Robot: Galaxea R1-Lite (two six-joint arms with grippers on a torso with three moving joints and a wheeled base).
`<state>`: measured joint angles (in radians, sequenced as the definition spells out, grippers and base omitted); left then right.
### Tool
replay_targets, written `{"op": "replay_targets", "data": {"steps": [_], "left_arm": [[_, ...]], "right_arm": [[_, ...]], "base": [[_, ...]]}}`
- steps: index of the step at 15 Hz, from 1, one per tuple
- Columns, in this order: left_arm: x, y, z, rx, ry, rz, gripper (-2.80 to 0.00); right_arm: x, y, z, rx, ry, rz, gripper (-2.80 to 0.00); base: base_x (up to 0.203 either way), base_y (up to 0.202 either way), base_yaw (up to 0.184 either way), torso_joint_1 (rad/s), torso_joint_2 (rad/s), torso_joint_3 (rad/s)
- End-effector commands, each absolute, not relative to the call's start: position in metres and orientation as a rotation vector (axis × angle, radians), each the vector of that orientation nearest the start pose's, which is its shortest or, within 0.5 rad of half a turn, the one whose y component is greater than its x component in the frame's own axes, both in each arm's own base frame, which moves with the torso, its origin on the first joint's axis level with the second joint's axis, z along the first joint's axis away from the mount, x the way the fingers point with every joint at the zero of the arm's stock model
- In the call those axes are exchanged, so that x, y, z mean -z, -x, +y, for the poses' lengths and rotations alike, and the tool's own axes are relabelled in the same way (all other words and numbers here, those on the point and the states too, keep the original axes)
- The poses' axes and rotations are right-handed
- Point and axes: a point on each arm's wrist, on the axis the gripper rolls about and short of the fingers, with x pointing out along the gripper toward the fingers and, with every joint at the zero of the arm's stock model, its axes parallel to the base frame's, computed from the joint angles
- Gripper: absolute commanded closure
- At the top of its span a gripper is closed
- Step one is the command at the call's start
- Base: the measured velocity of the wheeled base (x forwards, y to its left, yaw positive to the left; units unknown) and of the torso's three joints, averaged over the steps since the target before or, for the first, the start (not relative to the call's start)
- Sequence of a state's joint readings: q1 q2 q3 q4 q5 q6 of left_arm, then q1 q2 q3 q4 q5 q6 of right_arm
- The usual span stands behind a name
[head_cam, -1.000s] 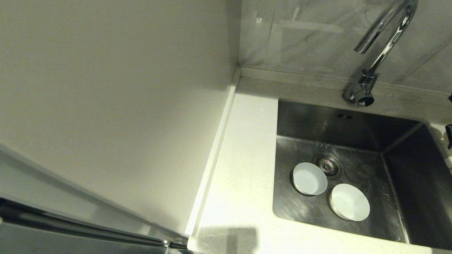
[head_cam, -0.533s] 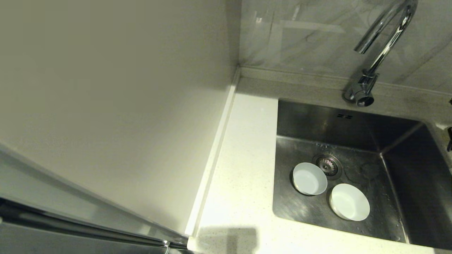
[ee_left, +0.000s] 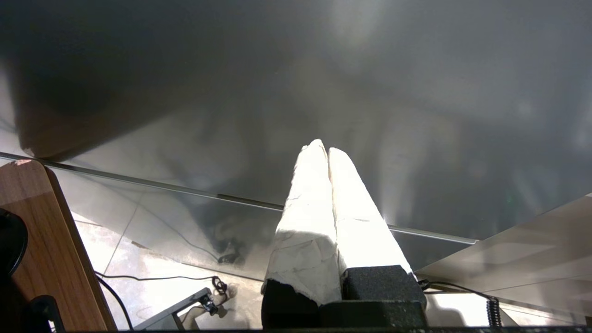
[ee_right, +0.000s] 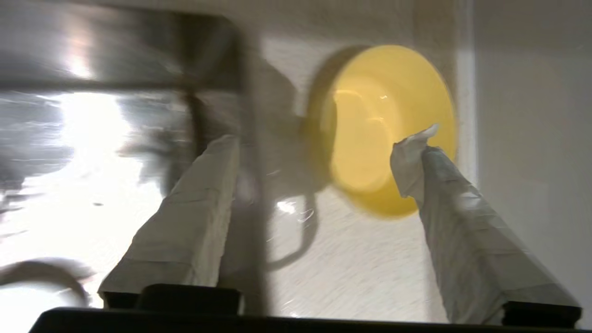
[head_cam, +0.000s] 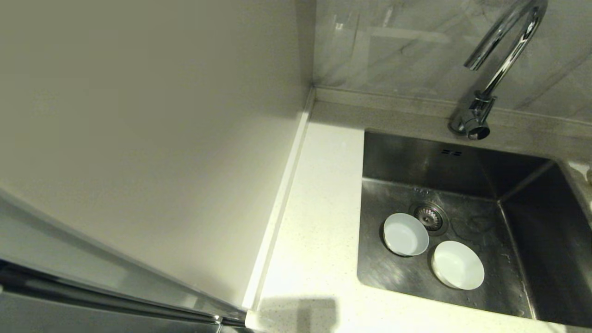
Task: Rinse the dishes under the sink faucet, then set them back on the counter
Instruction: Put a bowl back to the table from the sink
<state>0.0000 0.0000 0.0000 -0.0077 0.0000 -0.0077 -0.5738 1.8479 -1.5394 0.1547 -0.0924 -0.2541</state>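
Head view: neither gripper visible; grey-blue bowl (head_cam: pixel 405 234) and white bowl (head_cam: pixel 458 264) lie in the sink (head_cam: pixel 467 166), the former beside the drain (head_cam: pixel 429 216).

Left wrist view: left gripper (ee_left: pixel 328 152) parked, fingers pressed together, empty.

Right wrist view: right gripper (ee_right: pixel 323 138) spread wide, holding nothing. Yellow bowl (ee_right: pixel 381 129) rests on the counter (ee_right: pixel 351 273) just beyond the fingertips. Risk: a fingertip clipping the rim would tip it toward the sink.
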Motion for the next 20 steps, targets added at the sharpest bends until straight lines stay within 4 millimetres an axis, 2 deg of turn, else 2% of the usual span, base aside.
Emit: {"op": "replay_targets", "data": {"steps": [1,3,6,9,11,14,17,20], "left_arm": [[-0.075,0.023,0.000,0.000,0.008,-0.005,0.00],[-0.076,0.023,0.000,0.000,0.008,-0.006,0.00],[-0.075,0.023,0.000,0.000,0.008,-0.005,0.00],[-0.075,0.023,0.000,0.000,0.008,-0.005,0.00],[-0.075,0.023,0.000,0.000,0.008,-0.005,0.00],[-0.075,0.023,0.000,0.000,0.008,-0.005,0.00],[-0.075,0.023,0.000,0.000,0.008,-0.005,0.00],[-0.075,0.023,0.000,0.000,0.008,-0.005,0.00]], "right_arm": [[-0.291,-0.262,-0.163,0.525,0.093,0.446,-2.80],[-0.275,-0.244,-0.132,0.430,0.058,0.489,-2.80],[-0.240,-0.233,-0.082,0.279,0.068,0.604,-2.80],[-0.207,-0.232,-0.039,0.244,0.119,0.722,-2.80],[-0.187,-0.238,-0.017,0.276,0.159,0.792,-2.80],[-0.159,-0.256,0.005,0.357,0.202,0.871,-2.80],[-0.144,-0.265,0.010,0.378,0.226,0.920,-2.80],[-0.123,-0.284,0.011,0.387,0.245,0.961,-2.80]], "base": [[0.000,0.000,0.000,0.000,0.00,0.000],[0.000,0.000,0.000,0.000,0.00,0.000],[0.000,0.000,0.000,0.000,0.00,0.000],[0.000,0.000,0.000,0.000,0.00,0.000],[0.000,0.000,0.000,0.000,0.00,0.000],[0.000,0.000,0.000,0.000,0.00,0.000],[0.000,0.000,0.000,0.000,0.00,0.000],[0.000,0.000,0.000,0.000,0.00,0.000]]}}
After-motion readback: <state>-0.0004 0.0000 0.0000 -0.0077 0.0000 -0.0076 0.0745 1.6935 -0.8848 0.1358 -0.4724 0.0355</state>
